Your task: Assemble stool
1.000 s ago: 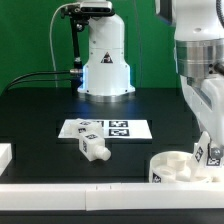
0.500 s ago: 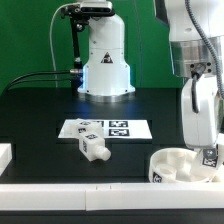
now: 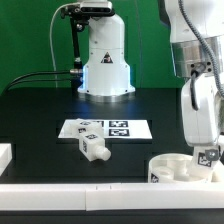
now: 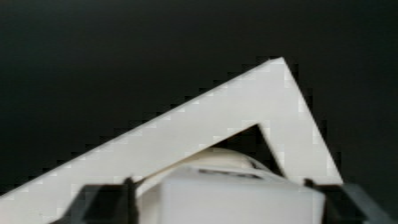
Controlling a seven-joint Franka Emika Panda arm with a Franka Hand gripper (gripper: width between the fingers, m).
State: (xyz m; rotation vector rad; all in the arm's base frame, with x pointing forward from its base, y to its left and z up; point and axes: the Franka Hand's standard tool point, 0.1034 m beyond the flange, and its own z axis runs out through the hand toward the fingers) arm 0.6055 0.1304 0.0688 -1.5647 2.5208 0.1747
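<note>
Early in assembly
The gripper (image 3: 205,148) flanks a leg (image 4: 214,185) on the seat (image 3: 168,170); clamped or apart, cannot tell. A spare leg (image 3: 92,148) waits at seat's nine o'clock.

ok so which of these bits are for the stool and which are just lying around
For the stool: round seat, loose leg, second leg at the seat.
Just there: marker board, border rail.

No legible text, square tags on marker board (image 3: 105,129), loose leg (image 3: 92,147), seat (image 3: 168,161)
</note>
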